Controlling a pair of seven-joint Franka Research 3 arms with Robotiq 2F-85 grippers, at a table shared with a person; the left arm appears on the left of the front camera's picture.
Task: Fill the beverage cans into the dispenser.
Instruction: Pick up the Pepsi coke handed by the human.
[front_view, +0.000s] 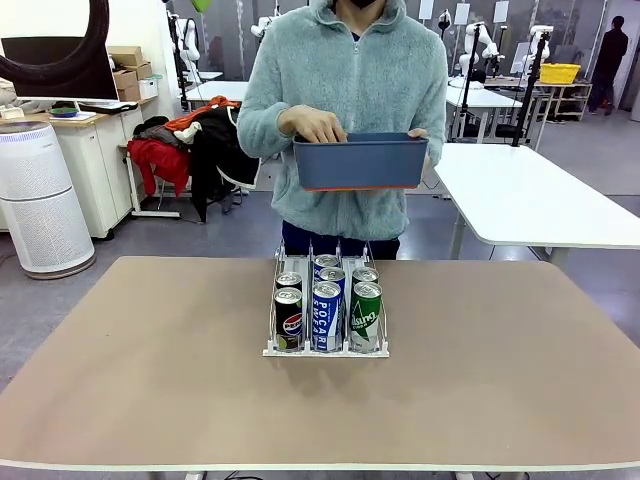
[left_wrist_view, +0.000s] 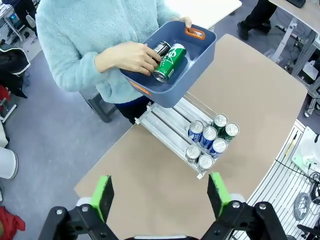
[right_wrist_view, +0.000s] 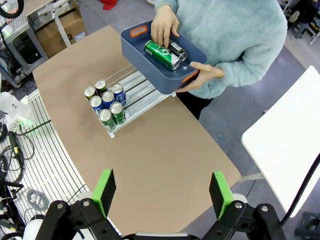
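Left hand (left_wrist_view: 160, 192) and right hand (right_wrist_view: 163, 192), both open, hang short of the dispenser (left_wrist_view: 167, 120), beyond which two beverage cans (left_wrist_view: 169, 62) lie sideways in the person's bin (left_wrist_view: 200, 60).

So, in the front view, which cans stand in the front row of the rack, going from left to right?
Black Pepsi can → blue-and-white Pocari Sweat can → green can, one in each lane of the rack.
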